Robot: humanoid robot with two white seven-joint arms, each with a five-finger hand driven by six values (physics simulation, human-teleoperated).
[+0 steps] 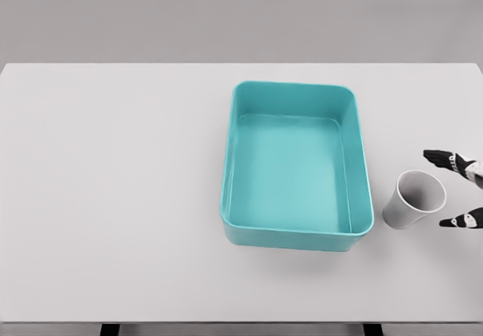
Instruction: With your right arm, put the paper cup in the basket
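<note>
White paper cup (415, 199) stands near the table's (113, 200) right edge; my right hand (459, 191) reaches in there, fingers (439, 156) spread either side, seemingly not touching. Teal basket (297, 231) sits just beside, toward the middle.

Right hand (459, 189) fingers spread beside upright paper cup (413, 200); teal basket (234, 162) just left, on white table (113, 200).

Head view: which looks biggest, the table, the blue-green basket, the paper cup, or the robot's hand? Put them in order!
Biggest to smallest as they look here:
1. table
2. basket
3. paper cup
4. right hand, though only its fingertips show at the picture's edge, so its true size is unsure.
</note>
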